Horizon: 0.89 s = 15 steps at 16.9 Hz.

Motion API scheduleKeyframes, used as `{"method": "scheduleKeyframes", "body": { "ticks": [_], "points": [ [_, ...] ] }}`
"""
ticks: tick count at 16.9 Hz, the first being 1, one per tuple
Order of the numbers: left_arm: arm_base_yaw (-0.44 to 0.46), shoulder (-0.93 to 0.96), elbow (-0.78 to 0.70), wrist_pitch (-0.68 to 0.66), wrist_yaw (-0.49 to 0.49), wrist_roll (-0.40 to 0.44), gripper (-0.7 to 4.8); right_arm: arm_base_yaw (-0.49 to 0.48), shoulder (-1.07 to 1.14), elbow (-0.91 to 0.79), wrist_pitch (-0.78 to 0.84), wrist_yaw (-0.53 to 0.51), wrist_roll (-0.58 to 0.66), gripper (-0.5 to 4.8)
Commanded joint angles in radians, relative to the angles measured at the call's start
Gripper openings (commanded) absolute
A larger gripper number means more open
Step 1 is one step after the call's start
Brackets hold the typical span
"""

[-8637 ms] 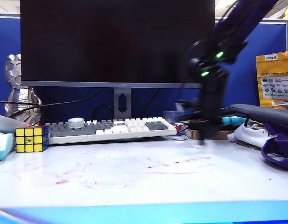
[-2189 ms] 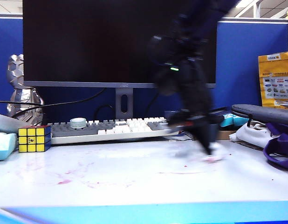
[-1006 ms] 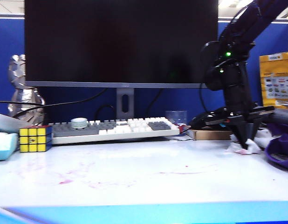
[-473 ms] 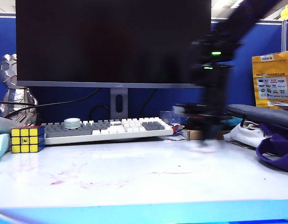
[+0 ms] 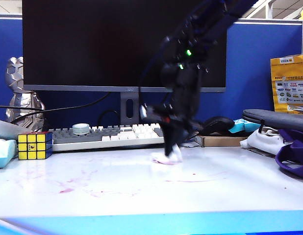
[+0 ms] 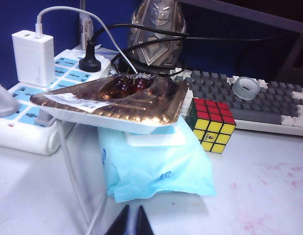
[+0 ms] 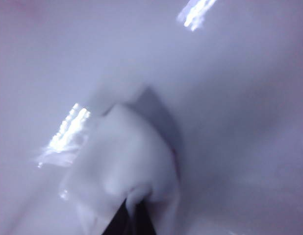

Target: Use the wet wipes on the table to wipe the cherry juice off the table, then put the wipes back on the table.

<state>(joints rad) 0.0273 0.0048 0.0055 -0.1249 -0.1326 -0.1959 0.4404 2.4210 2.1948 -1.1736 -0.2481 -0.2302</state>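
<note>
1. Wiping is under way: the right claw (image 5: 172,152) pinches the wipe (image 5: 167,157) onto the worktop (image 5: 230,196) at centre.
2. Juice (image 5: 188,180) lies toward 5 o'clock; streaks (image 5: 68,188) toward 8 o'clock need sweeps next.
3. The wipe is a crumpled wad, no clear axis.
4. The left claw (image 6: 131,226), closed and empty, is parked by the cube (image 6: 211,125).

The white surface (image 5: 230,191) carries pink cherry juice (image 5: 65,190) smears, a keyboard (image 5: 107,135), a Rubik's cube (image 5: 34,145) and the wet wipes (image 5: 167,157).

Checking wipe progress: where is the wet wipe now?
Exterior view: the wet wipe is pinched by the right gripper on the table, mid-desk, before the keyboard.
</note>
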Motion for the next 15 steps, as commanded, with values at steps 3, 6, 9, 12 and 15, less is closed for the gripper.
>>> {"method": "scheduleKeyframes", "body": {
  "ticks": [3, 6, 9, 12, 15],
  "points": [
    [-0.001, -0.003, 0.000, 0.006, 0.002, 0.005, 0.28, 0.002, -0.082, 0.213, -0.037, -0.005, 0.087, -0.01],
    [-0.001, -0.003, 0.000, 0.006, 0.002, 0.005, 0.28, 0.005, -0.167, 0.283, -0.043, 0.006, 0.117, -0.01],
    [-0.001, -0.003, 0.000, 0.006, 0.002, 0.005, 0.28, 0.010, -0.247, 0.346, -0.085, 0.007, 0.134, -0.01],
    [-0.001, -0.003, 0.000, 0.006, 0.002, 0.005, 0.28, 0.012, -0.343, 0.346, -0.076, 0.012, 0.152, -0.01],
    [-0.001, -0.003, 0.000, 0.006, 0.002, 0.004, 0.28, 0.012, -0.409, 0.344, -0.031, 0.074, 0.161, -0.01]
  ]
}}
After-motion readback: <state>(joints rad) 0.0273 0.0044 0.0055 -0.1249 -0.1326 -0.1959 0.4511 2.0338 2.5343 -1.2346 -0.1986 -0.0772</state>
